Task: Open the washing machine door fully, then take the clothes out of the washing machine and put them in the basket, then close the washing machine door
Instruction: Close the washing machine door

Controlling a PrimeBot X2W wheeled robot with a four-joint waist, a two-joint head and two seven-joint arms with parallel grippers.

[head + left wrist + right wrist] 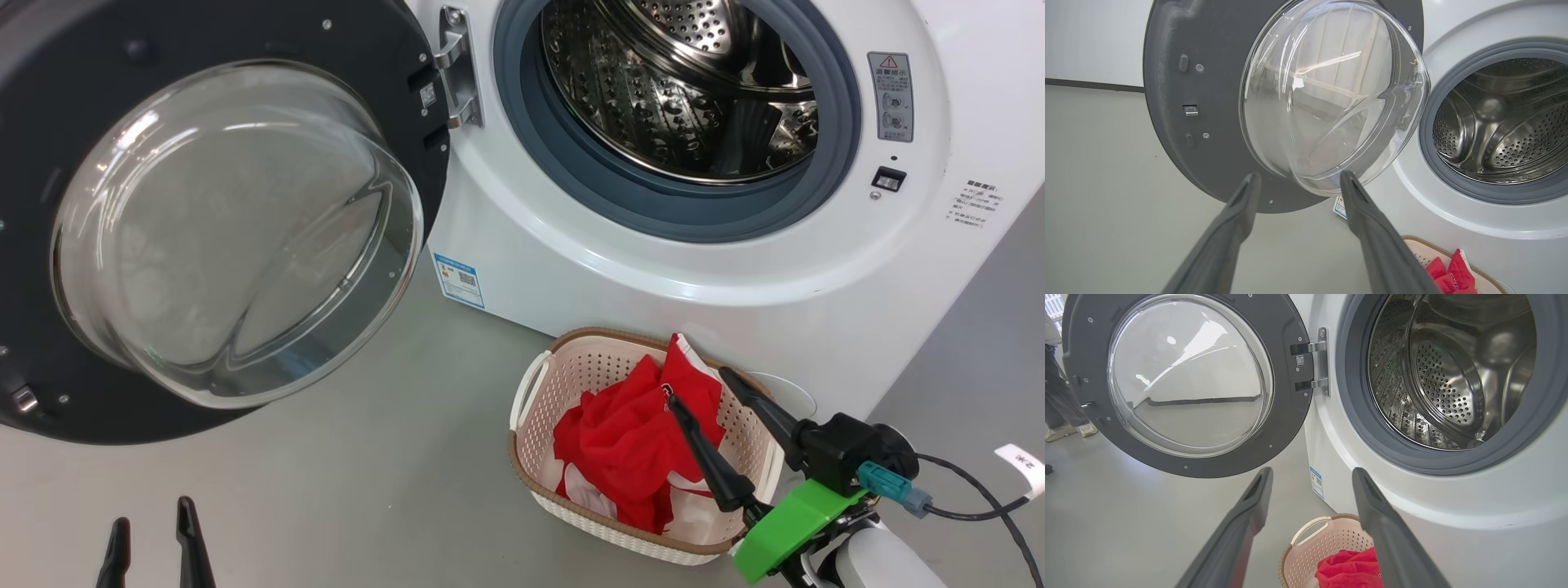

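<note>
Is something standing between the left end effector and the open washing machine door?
Nothing visible does: the left end effector, jaws open, points at the washing machine door, seemingly apart from it.

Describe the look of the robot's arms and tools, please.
The left tool and the right tool each have two long, dark, tapering fingers. Behind the right one: a black body, a bright green bracket, a teal connector, a black cable carrying a white tag, and a pale forearm.
</note>
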